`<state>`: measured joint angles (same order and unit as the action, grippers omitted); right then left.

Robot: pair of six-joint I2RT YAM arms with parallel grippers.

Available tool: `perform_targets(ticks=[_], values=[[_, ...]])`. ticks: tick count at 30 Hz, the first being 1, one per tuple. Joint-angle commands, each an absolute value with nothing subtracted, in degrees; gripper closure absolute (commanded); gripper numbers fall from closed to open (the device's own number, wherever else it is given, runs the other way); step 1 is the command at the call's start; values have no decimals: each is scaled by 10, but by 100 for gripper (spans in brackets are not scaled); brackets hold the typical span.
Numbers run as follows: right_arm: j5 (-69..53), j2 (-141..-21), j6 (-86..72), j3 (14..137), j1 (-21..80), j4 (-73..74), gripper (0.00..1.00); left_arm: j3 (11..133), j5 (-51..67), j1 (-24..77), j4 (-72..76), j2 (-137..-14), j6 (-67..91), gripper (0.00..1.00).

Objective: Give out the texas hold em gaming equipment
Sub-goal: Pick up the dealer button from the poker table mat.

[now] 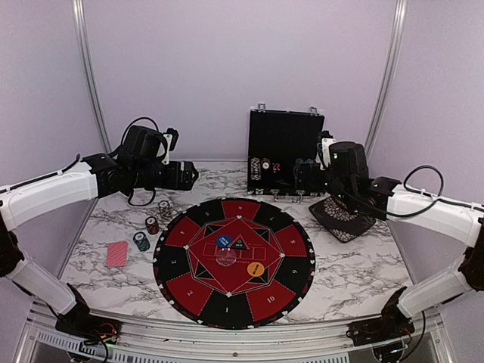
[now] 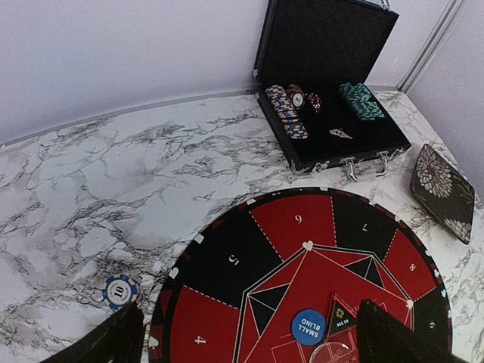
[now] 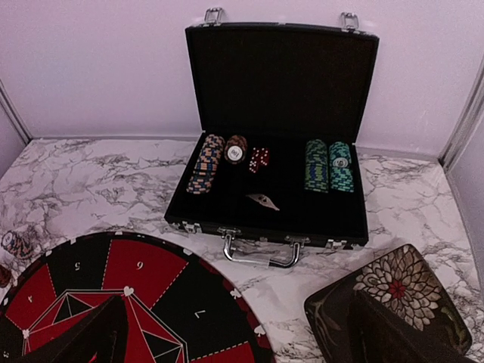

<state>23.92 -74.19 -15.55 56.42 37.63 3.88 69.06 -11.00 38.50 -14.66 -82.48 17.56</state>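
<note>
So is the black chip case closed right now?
No, the case stands open, its lid upright, with chip rows showing inside.

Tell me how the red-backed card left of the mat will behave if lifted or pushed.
The red-backed card lies flat on the marble table, so it probably offers no edge to pinch from above. It looks thin, so likely light and bendy. Pushed, it would probably slide on the smooth-looking top rather than tip.
</note>
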Motion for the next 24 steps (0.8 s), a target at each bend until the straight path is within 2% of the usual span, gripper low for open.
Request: perform_targets(ticks=[1,9,24], values=[[252,-781,-166,585,404,52,2,702,-120,392,-122,-827,179,1],[205,-874,-141,645,428,90,2,694,-123,386,-109,-807,180,1],[104,-1128,-72,906,508,218,10,684,-135,344,-128,-755,182,1]])
